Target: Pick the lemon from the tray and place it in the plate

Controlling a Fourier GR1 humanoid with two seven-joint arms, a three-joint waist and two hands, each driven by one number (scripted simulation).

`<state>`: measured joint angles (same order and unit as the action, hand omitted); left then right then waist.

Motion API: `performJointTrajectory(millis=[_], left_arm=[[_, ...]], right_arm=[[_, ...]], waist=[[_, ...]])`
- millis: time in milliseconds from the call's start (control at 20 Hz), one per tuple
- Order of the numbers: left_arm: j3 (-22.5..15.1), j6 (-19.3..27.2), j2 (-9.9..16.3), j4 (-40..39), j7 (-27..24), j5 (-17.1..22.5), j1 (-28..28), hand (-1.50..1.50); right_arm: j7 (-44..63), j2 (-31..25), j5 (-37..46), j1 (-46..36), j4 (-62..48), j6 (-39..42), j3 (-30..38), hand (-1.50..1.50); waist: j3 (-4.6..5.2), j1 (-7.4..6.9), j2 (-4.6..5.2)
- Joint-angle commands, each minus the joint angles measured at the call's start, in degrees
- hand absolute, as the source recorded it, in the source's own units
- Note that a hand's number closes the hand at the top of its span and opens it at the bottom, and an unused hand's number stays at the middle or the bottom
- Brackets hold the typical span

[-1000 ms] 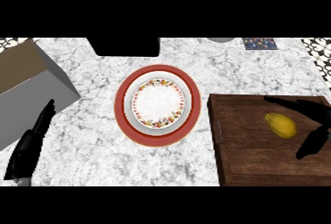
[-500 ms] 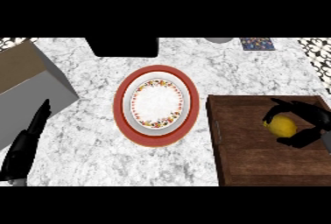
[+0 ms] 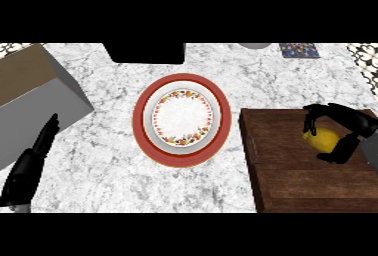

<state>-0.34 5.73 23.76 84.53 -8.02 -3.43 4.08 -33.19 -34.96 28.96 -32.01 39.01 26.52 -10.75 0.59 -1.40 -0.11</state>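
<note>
Curling round the lemon (image 3: 322, 139), the right hand (image 3: 347, 125) sits over the wooden tray (image 3: 295, 180) at the table's right edge. Its black fingers (image 3: 313, 116) arch over the far side of the yellow fruit and its thumb comes down on the near side, so the lemon is pinched between them and shows only partly. The lemon lies in the far right part of the tray, above the brown boards; whether it touches the wood or is just lifted clear, I cannot tell from here.

The plate (image 3: 182, 148) stands near the middle of the table (image 3: 96, 165), well to the left of the tray and apart from it. It is white with a flowered border inside a broad red rim, and nothing lies in it.

The left hand (image 3: 29, 165) shows at the table's left edge, toward the near corner, dark and long, its fingers straight and together, holding nothing.

Along the far edge of the white marble top there is a black block (image 3: 144, 52) near the middle, a small patterned card (image 3: 300, 50) toward the right corner, and a pale round thing (image 3: 255, 46) just left of it, cut off by the edge. A grey and brown box (image 3: 40, 95) fills the far left corner.
</note>
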Motion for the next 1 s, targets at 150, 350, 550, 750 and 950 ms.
performJointTrajectory(millis=[150, 350, 550, 750, 950], left_arm=[[-2.62, -0.99, -1.34, 0.81, 0.24, -0.86, -3.74, 0.0], [-2.32, -0.9, -1.37, -0.16, -0.28, -1.13, -3.42, 0.0], [-2.32, 0.48, -1.52, 1.53, 1.39, -2.27, -3.77, 0.0], [-1.67, 0.38, -2.15, -0.27, -0.31, -1.77, -3.03, 0.0], [-0.4, -0.05, -1.67, -0.87, -0.07, -1.13, -2.02, 0.0]], right_arm=[[8.16, 2.7, 11.54, -14.1, -5.28, -16.42, -3.14, 1.5], [3.8, 2.47, 10.99, -18.46, -11.02, -24.03, 0.76, 1.5], [0.31, 2.33, 9.82, -23.19, -14.43, -29.01, 4.05, 1.5], [-9.14, 1.89, 6.27, -24.89, -14.94, -32.54, 8.23, 1.5], [-16.14, 4.81, 1.92, -29.58, -14.57, -26.0, 10.73, 1.5]], waist=[[-0.9, -5.53, 2.51], [-0.95, -5.03, 2.53], [-0.95, -4.41, 2.05], [-0.83, -2.7, 1.6], [-0.72, -2.01, 1.13]])
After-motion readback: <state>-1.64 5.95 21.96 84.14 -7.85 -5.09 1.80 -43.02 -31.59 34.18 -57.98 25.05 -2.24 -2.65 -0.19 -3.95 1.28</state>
